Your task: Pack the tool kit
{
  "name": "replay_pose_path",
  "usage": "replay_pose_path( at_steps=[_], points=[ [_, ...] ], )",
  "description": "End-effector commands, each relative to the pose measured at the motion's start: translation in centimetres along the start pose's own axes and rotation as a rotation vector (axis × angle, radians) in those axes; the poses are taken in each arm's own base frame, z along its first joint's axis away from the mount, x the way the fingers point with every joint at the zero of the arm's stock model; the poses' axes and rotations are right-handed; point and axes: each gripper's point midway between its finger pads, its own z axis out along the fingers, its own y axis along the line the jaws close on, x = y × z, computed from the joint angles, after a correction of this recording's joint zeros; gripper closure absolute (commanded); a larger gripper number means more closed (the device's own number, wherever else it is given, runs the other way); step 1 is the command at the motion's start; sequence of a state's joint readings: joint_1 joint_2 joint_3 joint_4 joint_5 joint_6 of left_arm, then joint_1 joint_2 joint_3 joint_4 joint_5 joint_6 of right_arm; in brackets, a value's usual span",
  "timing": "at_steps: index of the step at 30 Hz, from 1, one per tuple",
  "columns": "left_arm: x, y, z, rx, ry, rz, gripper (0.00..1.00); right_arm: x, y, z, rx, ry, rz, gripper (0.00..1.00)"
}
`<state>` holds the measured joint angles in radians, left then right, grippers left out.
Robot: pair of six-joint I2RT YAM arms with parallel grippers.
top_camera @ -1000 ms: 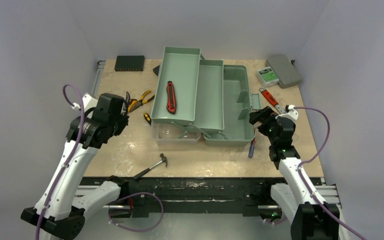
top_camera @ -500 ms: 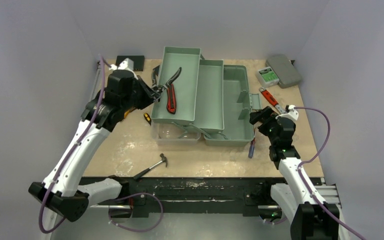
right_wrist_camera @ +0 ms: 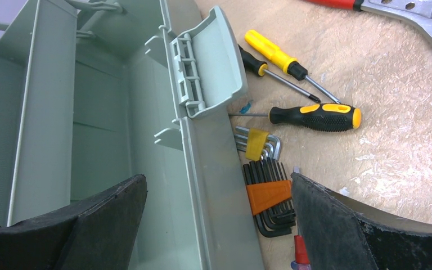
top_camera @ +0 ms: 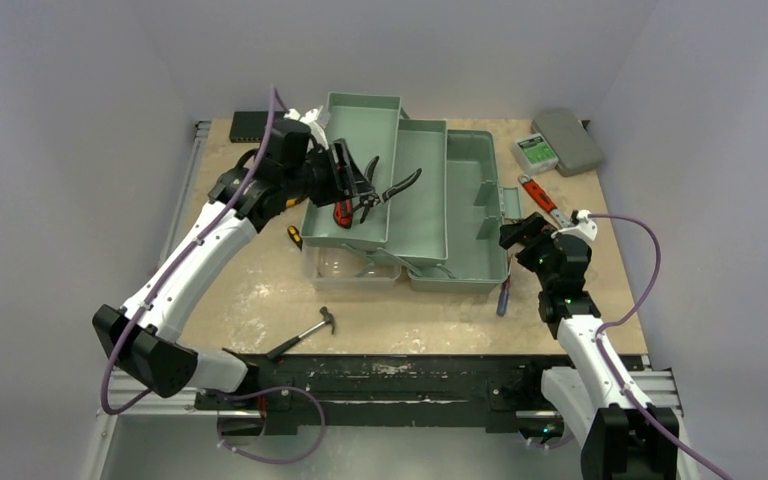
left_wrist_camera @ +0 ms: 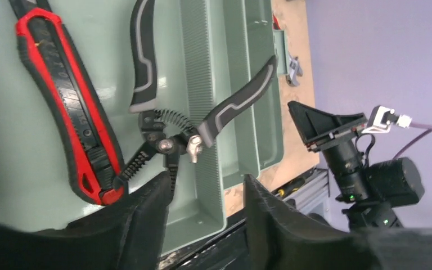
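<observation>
Tabletop point(top_camera: 260, 290) busy: toolbox point(top_camera: 470, 200) centre, trays out. Red knife point(left_wrist_camera: 62, 101) and pliers point(left_wrist_camera: 169, 143) in its eleven-o'clock tray; left gripper point(left_wrist_camera: 205, 197) parted above them, right gripper point(right_wrist_camera: 219, 214) wide, empty. Hammer point(top_camera: 305, 332) at seven, screwdrivers point(right_wrist_camera: 315, 117) and wrench point(top_camera: 540, 198) unpacked.

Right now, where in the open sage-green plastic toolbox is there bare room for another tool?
Crowded: the near half of the left tray, with the red-and-black utility knife, grey-handled pliers and left gripper. Bare: the middle fold-out tray beside it, except where a pliers handle overhangs, and the deep bin beyond.
</observation>
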<state>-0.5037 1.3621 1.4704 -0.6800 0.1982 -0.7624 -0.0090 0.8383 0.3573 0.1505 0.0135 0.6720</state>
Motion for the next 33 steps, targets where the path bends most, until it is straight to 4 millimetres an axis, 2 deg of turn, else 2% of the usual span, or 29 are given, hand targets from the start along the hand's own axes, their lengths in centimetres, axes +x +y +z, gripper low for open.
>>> replay_pose_path(
  at_steps=[1,2,3,11,15,20,26,29,33],
  points=[
    [-1.6,-3.1,-2.4,0.111,-0.046,0.112,0.27,-2.1,0.9,0.0,-0.019,-0.068,-0.007,0.01],
    [-1.7,-3.1,-2.8,0.11,-0.063,0.119,0.1,-2.1,1.0,0.0,-0.02,-0.067,-0.006,0.01],
    [-2.0,-2.9,-3.3,0.099,-0.081,0.122,0.07,-2.0,0.9,0.0,-0.019,-0.066,-0.007,0.01],
    [-3.8,-1.8,-7.4,0.01,-0.179,0.172,0.05,-2.0,1.0,0.1,-0.025,-0.062,-0.004,0.01],
    [-5.3,0.4,-8.8,-0.03,-0.209,0.132,0.04,-1.9,1.0,0.1,-0.024,-0.06,-0.004,0.01],
    [-7.6,5.8,-10.1,-0.172,-0.295,0.022,0.03,-1.8,0.9,0.1,-0.022,-0.058,-0.002,0.01],
    [-9.3,13.2,-10.1,-0.364,-0.309,-0.127,0.01,-1.7,0.9,0.2,-0.023,-0.058,-0.001,0.01],
    [-9.5,17.5,-9.9,-0.477,-0.298,-0.205,0.01,-1.6,0.8,0.3,-0.023,-0.054,0.002,0.01],
    [-8.4,22.1,-8.0,-0.556,-0.265,-0.307,0.02,-1.1,0.6,0.6,-0.02,-0.043,0.009,0.01]
  ],
)
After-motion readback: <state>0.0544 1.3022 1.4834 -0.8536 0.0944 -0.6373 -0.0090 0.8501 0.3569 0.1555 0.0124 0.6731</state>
